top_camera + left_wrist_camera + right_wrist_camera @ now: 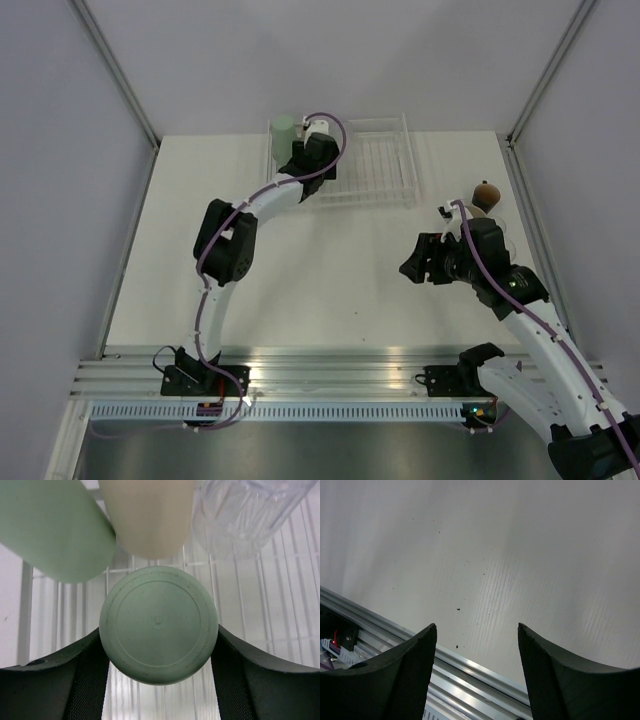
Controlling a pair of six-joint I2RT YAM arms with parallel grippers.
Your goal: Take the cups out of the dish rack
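The left gripper [158, 630] was closed on a mint green, handleless plastic tumbler [158, 605]. Its two dark fingers [75, 680] pressed the tumbler's sides, and the round base faced the wrist camera, so the tumbler looked mouth-down. Whether it had left the wires could not be told. Under it lay the white wire-grid dish rack [260, 610], which the overhead view placed at the far middle of the white table [330, 280].

Three more tumblers stood in the rack just beyond the held one. From left to right they were a second mint green tumbler [55, 527], a beige tumbler [147, 515] and a clear ribbed tumbler [250, 515]. The beige one looked almost in contact with the held tumbler.

That crowding was probably the main risk: a lift that drifted away from the robot could nudge the beige tumbler or its mint neighbour and topple them. The smooth tapered wall was another, since it narrows toward the base, where the fingers sat, and the tumbler could slide down out of a light squeeze. A rim caught on a wire might also tilt it in the grip.

Farther right, a small dark brown cup [486, 193] sat close beside the right arm, where a careless swing could knock it. The right gripper [476, 626] hung with its fingers apart and nothing between them, above bare table near the aluminium rail [470, 665].
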